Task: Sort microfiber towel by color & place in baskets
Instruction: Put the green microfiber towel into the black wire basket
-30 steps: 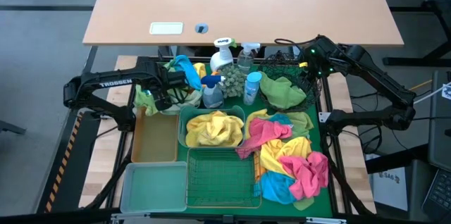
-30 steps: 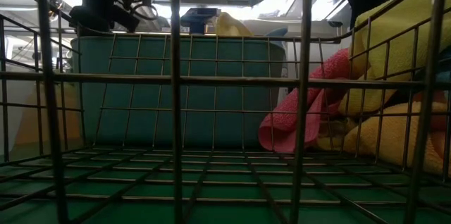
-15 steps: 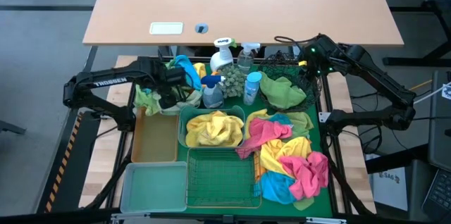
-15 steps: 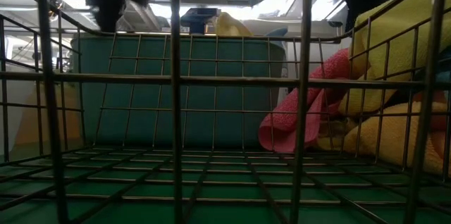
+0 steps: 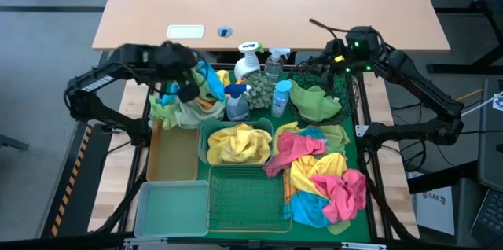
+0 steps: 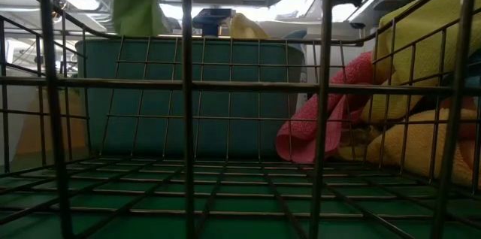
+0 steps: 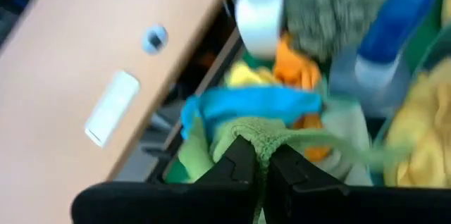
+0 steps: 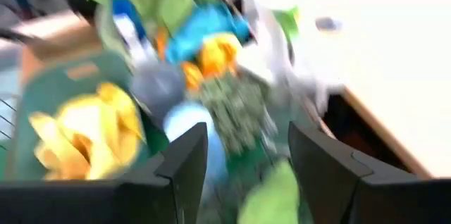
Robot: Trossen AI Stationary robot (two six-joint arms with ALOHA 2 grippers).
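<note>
My left gripper (image 7: 257,171) is shut on a green towel (image 5: 174,108) above the mixed pile of blue, yellow and orange towels (image 5: 206,83) at the table's far left. In the low view the green towel (image 6: 139,6) hangs high. My right gripper (image 8: 243,168) stands open with nothing between its fingers, above the round black wire-mesh basket (image 5: 339,85), in which another green towel (image 5: 317,102) lies. The teal tub (image 5: 203,149) holds yellow towels. The tan tray (image 5: 173,156), clear bin (image 5: 171,207) and green wire basket (image 5: 245,199) stand nearer. My left gripper pinches a bunched-up fold of the green towel (image 7: 262,141) between its two fingertips. The fingers come from above, pointing down. The towel hangs below them, and its lower part (image 5: 167,111) trails onto the pile.
Spray bottles (image 5: 250,63) and a blue-capped bottle (image 5: 280,97) stand in a row between the two grippers. A heap of pink, yellow and blue towels (image 5: 322,175) lies at the right. A wooden table (image 5: 267,2) stands beyond the far edge.
My left gripper has shut on the green towel and gone up and toward the far edge, drawing the towel's upper part up out of the pile while its lower part stays there. My right gripper has risen a little.
</note>
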